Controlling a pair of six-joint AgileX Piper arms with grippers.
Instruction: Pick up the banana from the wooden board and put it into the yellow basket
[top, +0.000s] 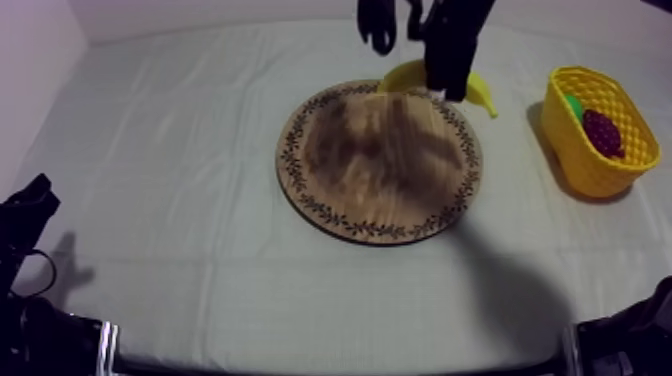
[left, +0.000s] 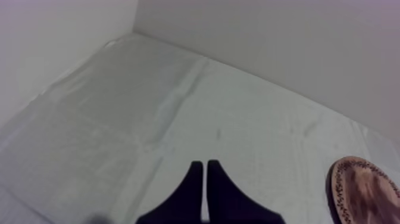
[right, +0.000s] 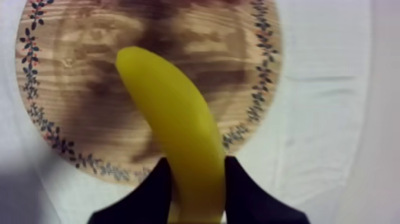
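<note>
Right wrist view gives me the clearest read: my right gripper (right: 197, 164) is pinching the banana (right: 178, 131) near its middle, a black finger on each side, with one free end reaching out over the wooden board (right: 71, 77). From the top view the banana (top: 408, 75) sits at the board's far rim on the basket side, and I judge it lifted, though I cannot be sure it is clear of the wood.

My worry is that grip. With about half the length sticking out on each side of the fingers, a quick swing could make the banana pivot or slip out onto the cloth between the board (top: 380, 160) and the yellow basket (top: 590, 165). A free end could also catch the basket's rim and shove or tip it. A bunch of grapes (top: 602, 132) and something green already lie inside, so the banana may end up propped across the rim and roll off.

My left gripper (left: 205, 173), fingers pressed together, rests well away from the board on its other side.
</note>
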